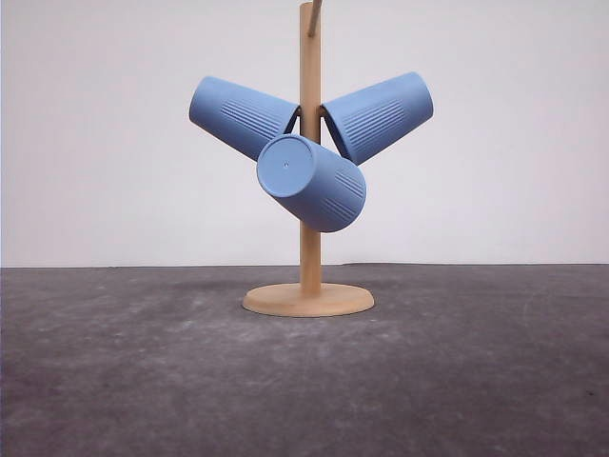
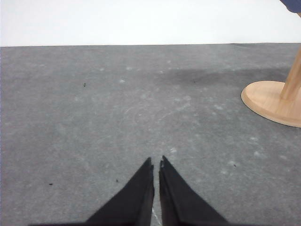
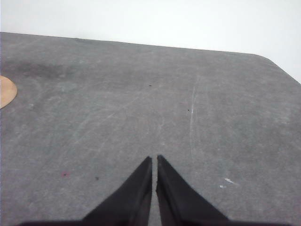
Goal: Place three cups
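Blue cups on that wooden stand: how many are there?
3, all hung on the wooden stand: left cup, right cup, and front cup pointing toward the camera. None seems hidden.

Looks like a lab test setup: bare dark grey counter, plain white wall right behind the wooden cup stand, no household clutter.
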Controlling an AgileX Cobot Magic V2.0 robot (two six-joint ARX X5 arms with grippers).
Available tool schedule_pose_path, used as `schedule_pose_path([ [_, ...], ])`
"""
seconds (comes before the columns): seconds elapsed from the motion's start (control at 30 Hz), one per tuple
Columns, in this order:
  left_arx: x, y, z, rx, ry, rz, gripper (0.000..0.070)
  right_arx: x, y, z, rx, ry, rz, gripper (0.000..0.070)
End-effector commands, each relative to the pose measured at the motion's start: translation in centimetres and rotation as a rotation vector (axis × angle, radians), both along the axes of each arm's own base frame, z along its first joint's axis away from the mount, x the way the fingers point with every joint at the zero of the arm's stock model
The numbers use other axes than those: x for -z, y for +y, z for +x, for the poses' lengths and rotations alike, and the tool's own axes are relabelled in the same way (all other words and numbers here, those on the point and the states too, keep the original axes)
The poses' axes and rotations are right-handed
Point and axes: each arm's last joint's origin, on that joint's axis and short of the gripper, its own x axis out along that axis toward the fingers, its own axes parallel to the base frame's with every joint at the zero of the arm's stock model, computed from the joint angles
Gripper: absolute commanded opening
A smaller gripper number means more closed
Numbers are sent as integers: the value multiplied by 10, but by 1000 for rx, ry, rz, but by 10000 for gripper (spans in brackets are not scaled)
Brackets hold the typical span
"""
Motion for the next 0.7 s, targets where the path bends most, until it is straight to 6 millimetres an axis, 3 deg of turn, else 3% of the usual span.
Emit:
schedule_pose_path([
  [0.0,4,0,1,0,13,0,0,0,0,0,5,-12,12,17],
  [0.67,4,0,1,0,13,0,0,0,0,0,5,-12,12,17],
])
